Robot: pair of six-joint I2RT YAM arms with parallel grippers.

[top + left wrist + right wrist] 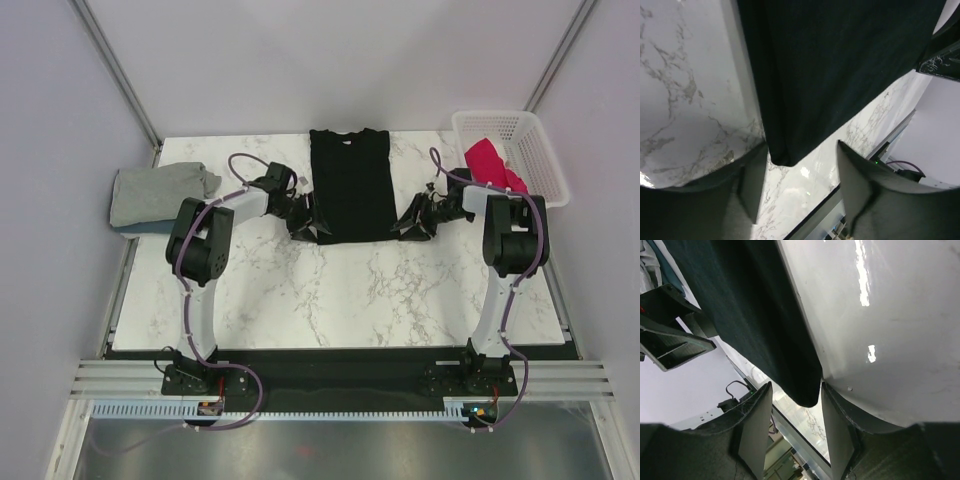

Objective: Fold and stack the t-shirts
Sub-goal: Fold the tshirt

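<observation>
The black t-shirt (350, 185) lies flat on the tabletop (330, 300) in the upper centre of the overhead view, collar toward the top of the frame and its sides apparently already turned in to a narrow oblong. The left pincer (305, 215) sits at its lower-left corner and the right pincer (412, 222) at its lower-right. In the left wrist view the left pincer (800, 150) stands well apart with the hem corner between the fingers and nothing clamped; in the right wrist view the right pincer (796, 387) is about half open, likewise straddling a corner without pinching it. The step in hand looks like seizing both hem corners to fold the bottom up toward the collar. To do it well, push each pincer far enough on to catch every layer; close both together; lift just clear of the marble; carry the hem up the frame evenly so it stays taut and square; lay it down edge on edge. Counted: one black shirt; one grey t-shirt (160, 190) folded at the left edge, with a blue sliver (126, 228) beneath it, likely one more; one crimson-pink shirt (488, 160) in the single white basket (545, 170) at upper right; two arms, two pincers.
</observation>
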